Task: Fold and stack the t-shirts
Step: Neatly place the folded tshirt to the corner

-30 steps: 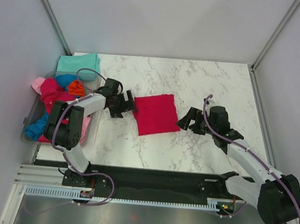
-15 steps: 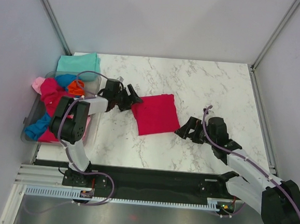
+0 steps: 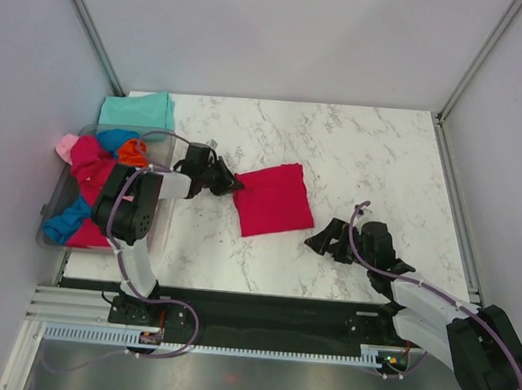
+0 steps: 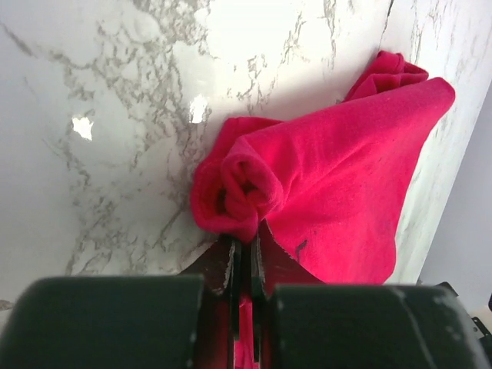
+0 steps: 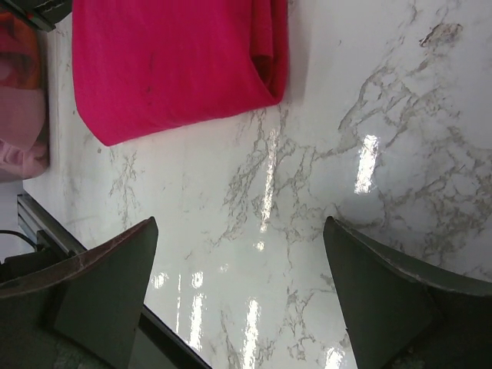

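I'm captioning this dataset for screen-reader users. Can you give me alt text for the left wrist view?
The left gripper, shut, pinches a bunched corner of a crimson t-shirt lying on a white marble table.

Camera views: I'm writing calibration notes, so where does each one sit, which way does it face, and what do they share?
Top external: above and behind the arms, looking down on the table; both arms show.
Left wrist: on the left gripper, looking along its shut fingers at the crimson t-shirt edge they pinch.
Right wrist: on the right gripper, looking down at the table between its open fingers.
Shared: the crimson t-shirt shows in all three.
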You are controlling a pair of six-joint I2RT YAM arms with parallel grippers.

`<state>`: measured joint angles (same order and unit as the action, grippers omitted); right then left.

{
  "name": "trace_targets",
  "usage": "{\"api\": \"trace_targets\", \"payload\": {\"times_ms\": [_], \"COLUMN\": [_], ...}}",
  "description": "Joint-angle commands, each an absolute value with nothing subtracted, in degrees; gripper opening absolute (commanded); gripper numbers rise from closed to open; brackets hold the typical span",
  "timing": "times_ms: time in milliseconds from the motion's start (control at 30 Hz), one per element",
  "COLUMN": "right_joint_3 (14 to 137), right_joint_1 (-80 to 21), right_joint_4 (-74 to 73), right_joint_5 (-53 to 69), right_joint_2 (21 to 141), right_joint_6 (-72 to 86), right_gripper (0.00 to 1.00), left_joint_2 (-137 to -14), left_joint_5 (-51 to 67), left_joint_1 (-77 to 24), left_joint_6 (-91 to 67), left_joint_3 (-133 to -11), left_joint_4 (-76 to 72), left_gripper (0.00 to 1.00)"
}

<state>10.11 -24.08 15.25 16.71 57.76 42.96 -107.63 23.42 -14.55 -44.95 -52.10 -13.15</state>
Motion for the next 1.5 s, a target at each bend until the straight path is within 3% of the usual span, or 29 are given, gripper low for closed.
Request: {"api": "trace_targets", "payload": {"times_ms": [0,233,633,1033,1467], "right_joint_3": [6.9,4.7,4.6,6.1,7.2], "right_joint_1": [-24.5,-25.0,-25.0,-25.0,-25.0], "right_joint_4": [21.0,18.5,19.5,21.2,22.3], "right_joint_5": [13.9,9.5,10.9,13.6,15.8], "right_joint_2": [57.1,50.0,51.1,55.9,59.3], "right_joint_6": [43.7,44.6,43.2,41.7,40.9], "right_gripper": [0.97,0.98,0.98,0.98,0.98], "left_joint_2": [-106.5,-111.1,-129.8,-132.0,-133.1], "left_joint_5": [22.8,24.3,27.9,12.8,7.4], "left_joint_1": [-14.9,-10.2,-1.9,2.2,7.4], "left_joint_6": [-40.6,-27.3,-15.5,-2.4,-0.2], "left_joint_3": [-58.2,-90.3,-126.4,-136.8,-139.7], "left_joint_4": [-7.9,21.4,37.5,38.7,30.1], "left_gripper": [0.02,0.02,0.02,0.02,0.02]}}
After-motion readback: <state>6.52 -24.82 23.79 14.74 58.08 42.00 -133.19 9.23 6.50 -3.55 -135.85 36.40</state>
